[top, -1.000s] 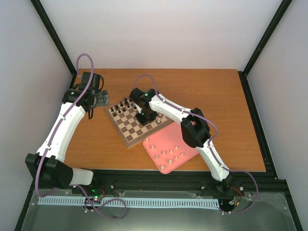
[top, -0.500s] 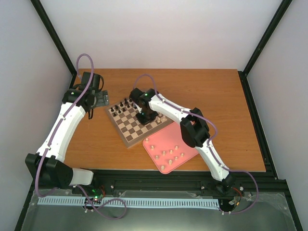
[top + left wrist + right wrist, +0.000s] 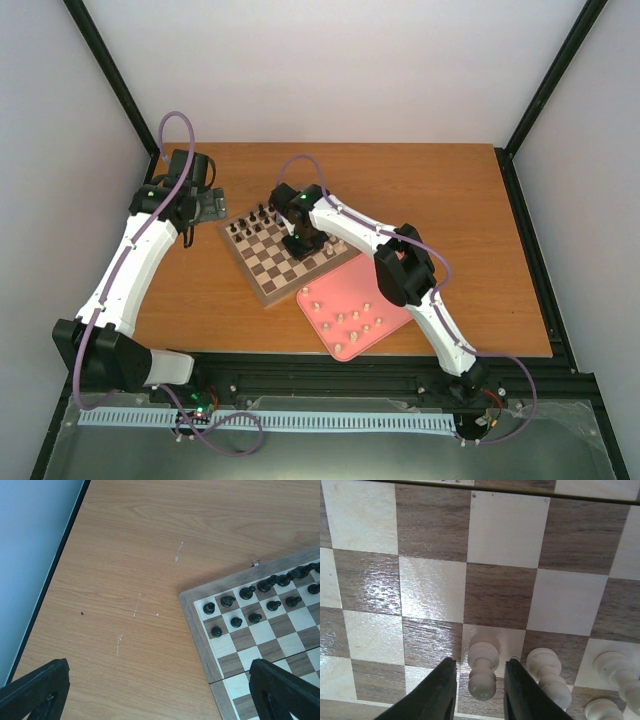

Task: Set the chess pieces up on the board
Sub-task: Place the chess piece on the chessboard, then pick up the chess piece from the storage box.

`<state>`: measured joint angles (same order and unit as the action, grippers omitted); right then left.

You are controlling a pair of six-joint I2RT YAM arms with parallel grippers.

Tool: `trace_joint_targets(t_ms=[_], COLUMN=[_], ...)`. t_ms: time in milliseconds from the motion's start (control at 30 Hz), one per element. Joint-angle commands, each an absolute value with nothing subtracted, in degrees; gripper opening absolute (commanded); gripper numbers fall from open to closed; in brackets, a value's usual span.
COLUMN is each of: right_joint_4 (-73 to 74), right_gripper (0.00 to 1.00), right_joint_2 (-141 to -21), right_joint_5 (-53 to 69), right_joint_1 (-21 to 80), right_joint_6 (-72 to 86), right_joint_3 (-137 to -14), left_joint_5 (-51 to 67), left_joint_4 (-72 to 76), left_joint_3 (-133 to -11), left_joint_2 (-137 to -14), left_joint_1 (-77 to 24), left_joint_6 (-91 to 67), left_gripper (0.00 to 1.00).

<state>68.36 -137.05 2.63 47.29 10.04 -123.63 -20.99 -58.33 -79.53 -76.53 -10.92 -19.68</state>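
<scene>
A: Right gripper [image 3: 481, 664], what's it got?
B: Nothing gripped, by my read. Fingers [image 3: 440, 690] slightly parted, straddling a pale pawn [image 3: 482, 672], with a sliver of gap on each side. Pawn stands upright on a light square of the board [image 3: 505, 530], carrying its own weight.
A: Why so narrow an opening?
B: Likely the neighbours. A few placed pale pieces [image 3: 547, 670] stand just beside it on the right. Wider fingers could knock the nearest.
A: Where on the board overall?
B: Top view: the arm hides the square itself, but the gripper hangs toward the side facing the pink tray [image 3: 345, 290]. Dark pieces [image 3: 228, 600] fill the two rows at the opposite edge, so pale belongs here.
A: Stock remaining?
B: About nine loose pale pieces [image 3: 355, 318] scattered on the tray. Tray lies at the board's edge, touching or just beside it; can't tell which. A short reach for the right arm, which I'd judge is the reason.
A: Left gripper [image 3: 160, 692]?
B: Fingers wide apart, empty, hovering over bare counter [image 3: 130, 555] by the board's dark-piece corner. Parked clear, I'd say, since the tray sits on the other arm's side.
A: Risk?
B: The lift-off. Fingers should rise straight up, because any sideways drift tips the pawn or its neighbour.
A: Progress?
B: Early to middling. Most pale pieces not yet placed.
</scene>
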Motion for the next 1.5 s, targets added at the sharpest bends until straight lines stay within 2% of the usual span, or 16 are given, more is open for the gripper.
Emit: trace_joint_targets(t_ms=[0,200,333,500,633,767,933,1167,1467], right_joint_4=[68.3,68.6,69.9,72.7,73.4,71.0,66.7,62.1,57.4], right_gripper=[0.29,0.31,0.39,0.43,0.48,0.52,0.5,0.46,0.43], right_joint_2=[-135.3,-133.0,-129.5,-124.1,-118.2,-110.8,-102.9,-98.0,-94.9], right_joint_5=[3.6,5.1,5.2,3.1,0.7,-1.9,0.6,2.0,5.9], right_joint_1=[47.3,47.3,47.4,47.4,47.3,46.2,42.7,41.9,41.6], right_joint_6=[9.9,9.7,9.6,9.9,11.4,14.2,17.6,19.6,20.9], right_joint_3=[-123.0,-123.4,-123.5,-122.5,-117.1,-106.6,-91.5,-75.9,-65.9], left_joint_5=[-20.7,-20.5,-20.4,-20.1,-20.0,-19.7,-18.5,-17.7,-17.3], left_joint_4=[-58.1,-57.9,-57.8,-57.8,-57.9,-58.0,-57.6,-57.5,-57.5], left_joint_3=[-79.9,-79.8,-80.0,-80.2,-80.4,-80.6,-80.3,-80.4,-79.8], left_joint_2=[-75.8,-75.8,-76.0,-76.2,-76.3,-76.2,-76.5,-76.9,-76.8], left_joint_1=[-10.5,-10.5,-10.5,-10.5,-10.5,-10.5,-10.5,-10.5,-10.5], left_joint_6=[-18.8,-18.8,-18.8,-18.6,-18.6,-18.6,-19.0,-19.0,-19.1], left_gripper=[1.0,1.0,1.0,1.0,1.0,1.0,1.0,1.0,1.0])
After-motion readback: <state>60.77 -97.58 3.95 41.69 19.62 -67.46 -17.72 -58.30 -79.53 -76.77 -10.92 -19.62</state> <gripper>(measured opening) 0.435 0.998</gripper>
